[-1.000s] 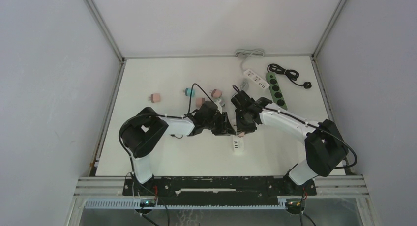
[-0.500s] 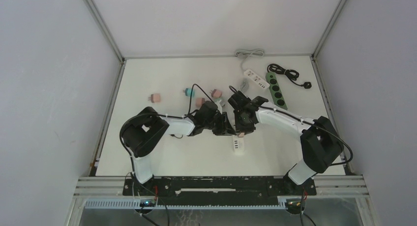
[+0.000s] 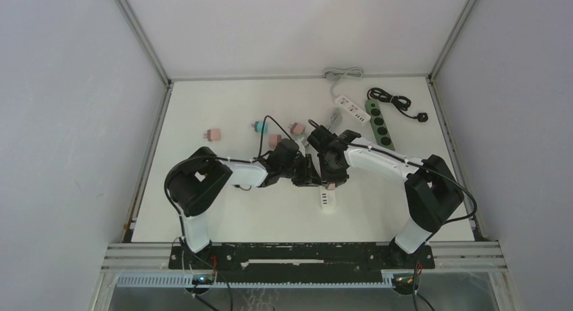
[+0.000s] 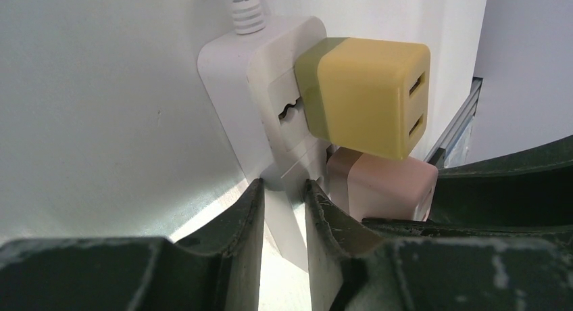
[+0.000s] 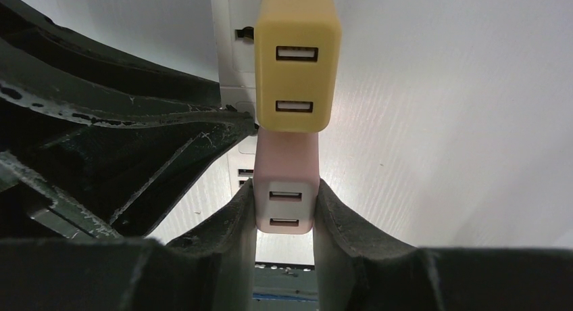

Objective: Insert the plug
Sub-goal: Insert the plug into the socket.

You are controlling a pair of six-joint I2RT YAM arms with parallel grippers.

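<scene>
A white power strip [image 4: 236, 74] lies at the table's middle [image 3: 327, 199]. A yellow plug [image 4: 365, 94] sits in one of its sockets and also shows in the right wrist view [image 5: 295, 61]. My left gripper [image 4: 284, 189] is shut on the strip's side edge [image 3: 307, 176]. My right gripper [image 5: 285, 193] is shut on a pink plug [image 5: 285, 189] with two USB ports. It holds the plug against the strip's face [image 5: 233, 20] right beside the yellow plug. The pink plug [image 4: 385, 186] shows below the yellow one; its prongs are hidden.
A green power strip [image 3: 380, 125], a second white strip [image 3: 349, 108], a black cable [image 3: 395, 101] and a grey cable [image 3: 343, 73] lie at the back right. Loose plugs lie behind the arms: pink [image 3: 214, 134], teal [image 3: 260, 126], pink [image 3: 296, 128].
My right arm has swung a little to the left, bringing the pink plug closer against the strip. My left arm has stayed put on the strip.
</scene>
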